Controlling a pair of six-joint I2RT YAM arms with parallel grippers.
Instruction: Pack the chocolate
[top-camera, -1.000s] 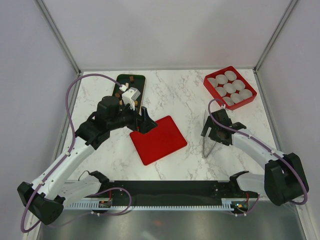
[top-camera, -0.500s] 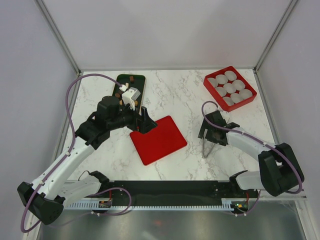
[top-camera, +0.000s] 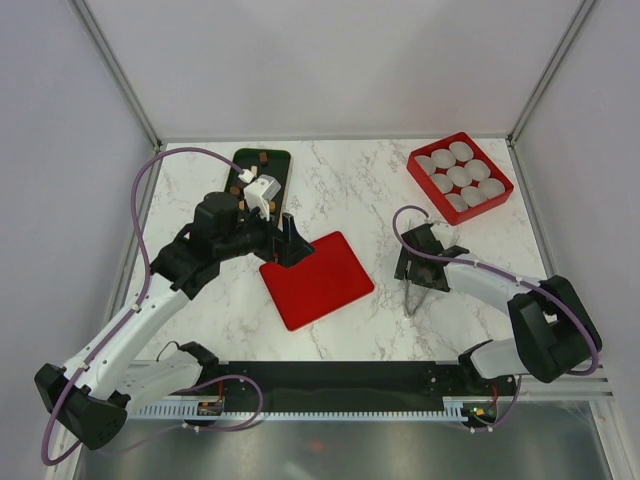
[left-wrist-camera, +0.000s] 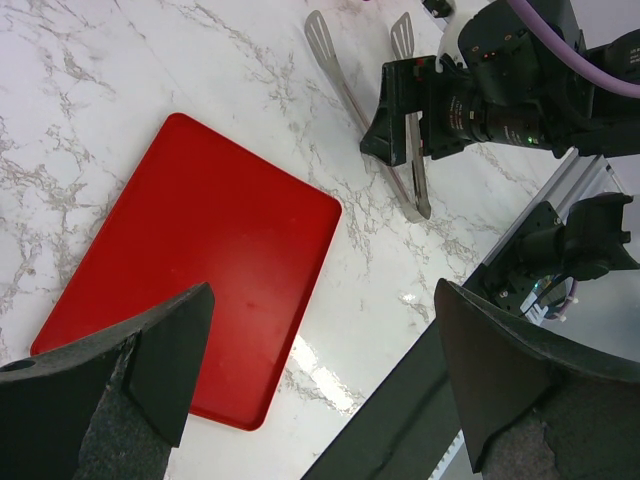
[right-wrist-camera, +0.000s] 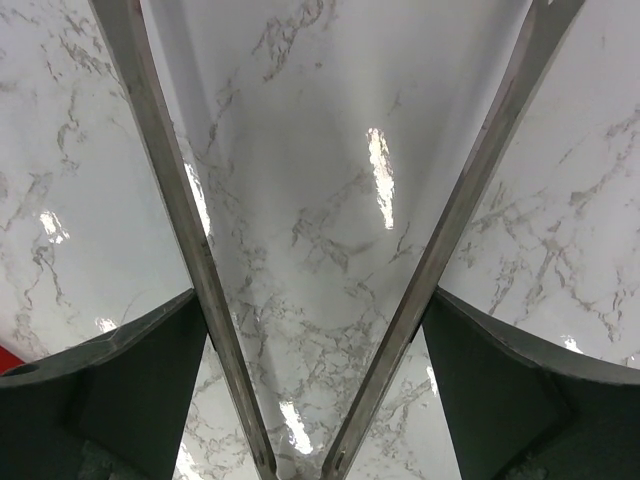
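Note:
A few small brown chocolates (top-camera: 262, 156) lie on a dark tray (top-camera: 270, 172) at the back left, partly hidden by my left wrist. My left gripper (top-camera: 291, 246) is open and empty over the upper left corner of a flat red lid (top-camera: 318, 279); the left wrist view shows its jaws (left-wrist-camera: 320, 300) wide apart above the lid (left-wrist-camera: 200, 250). My right gripper (top-camera: 416, 268) is open and straddles the V-shaped metal tongs (top-camera: 411, 298) lying on the table. In the right wrist view the tongs' arms (right-wrist-camera: 160, 150) run between my fingers (right-wrist-camera: 110, 390), touching their inner edges.
A red box (top-camera: 499, 197) with several white pleated paper cups (top-camera: 458, 176) stands at the back right. The left wrist view shows the tongs (left-wrist-camera: 416, 190) under the right gripper (left-wrist-camera: 400, 110). A black rail (top-camera: 330, 380) runs along the near table edge.
My right gripper has moved left and lowered over the tongs, its arm bending further. The left arm, lid, tray and box have not moved.

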